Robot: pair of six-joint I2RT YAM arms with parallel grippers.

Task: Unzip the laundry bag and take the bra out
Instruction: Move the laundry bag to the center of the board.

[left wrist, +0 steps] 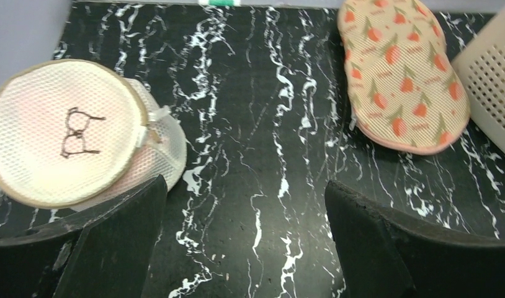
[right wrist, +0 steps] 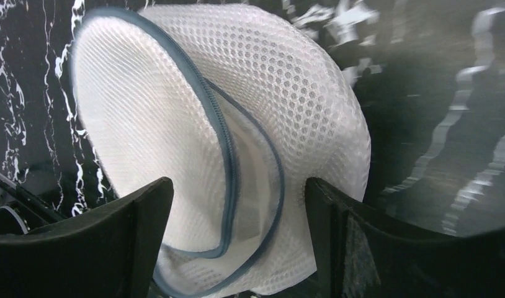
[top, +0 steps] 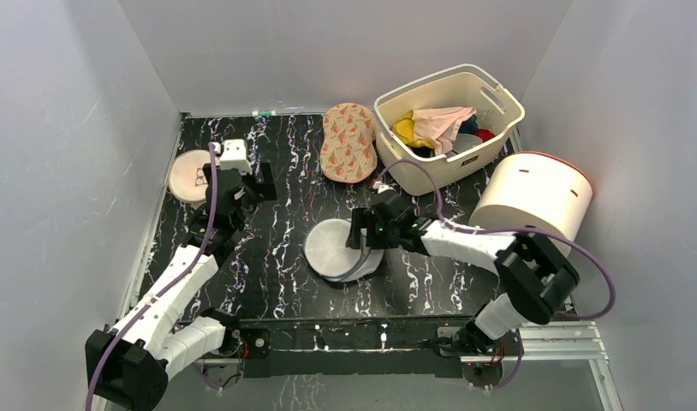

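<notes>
- Lying on the black marbled desk (top: 277,282) a little ahead of the arm bases, near the middle, the laundry bag (top: 336,248) (right wrist: 175,124) is a round white mesh drum with a grey-blue zip line around its lid.
- The right jaws stand wide apart at the bag's right edge. The wrist view shows the rim between the two black fingers (right wrist: 132,223), but I cannot tell whether either one touches it.
- At that near rim the two grey-blue zip edges part and leave a narrow gap; what is inside cannot be made out.
- Farther back on the left, the left jaws are fully open above bare desk and hold nothing.
- Just beyond them, a second round mesh bag with a bra drawing (top: 189,175) (left wrist: 64,149) lies by the left wall.
- At the far middle lies a peach-patterned mesh pouch (top: 349,141) (left wrist: 402,74), just beside a cream slotted basket (top: 431,167) (left wrist: 486,93) holding mixed clothes (top: 439,124).
- On the right of the basket sits a white cylinder (top: 533,201), tilted.
</notes>
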